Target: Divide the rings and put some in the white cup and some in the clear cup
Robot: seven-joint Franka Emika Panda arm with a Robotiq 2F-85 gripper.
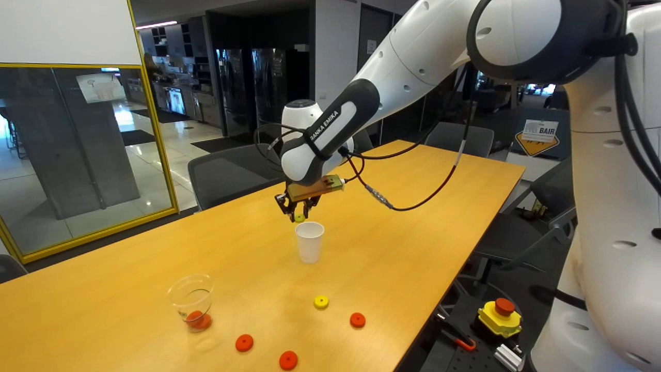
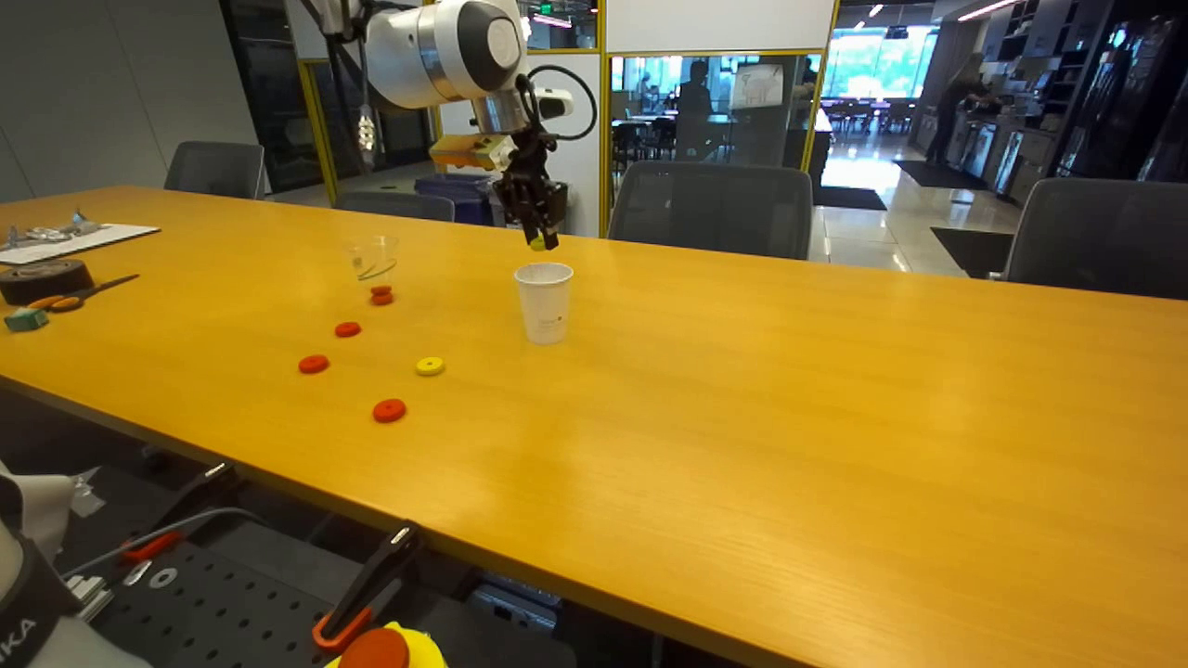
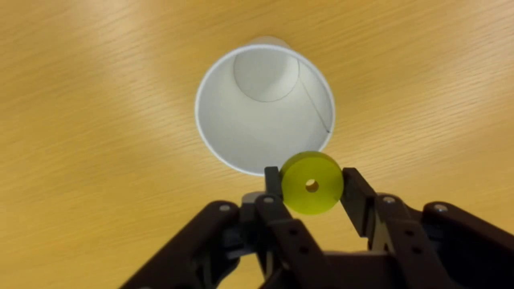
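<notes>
A yellow ring (image 3: 321, 196) is pinched at its sides between the fingertips of my gripper (image 3: 312, 182). Below it the white cup (image 3: 257, 132) stands upright; the ring overlaps the near part of its rim in the wrist view, and only bare white shows inside. In an exterior view my gripper (image 1: 299, 214) hangs just above and behind the white cup (image 1: 309, 245). The clear cup (image 1: 190, 297) stands upright with red rings (image 1: 198, 321) at its bottom. Loose on the table lie another yellow ring (image 1: 320, 302) and three red rings, one of them nearest the edge (image 1: 357, 320).
A tape roll (image 2: 45, 280), scissors (image 2: 70, 302) and a small green block (image 2: 26, 319) lie at the side of the table (image 2: 789, 417). Chairs (image 2: 710, 209) stand along its far edge. A red button on a yellow base (image 1: 499, 318) sits beside the robot's base, off the tabletop.
</notes>
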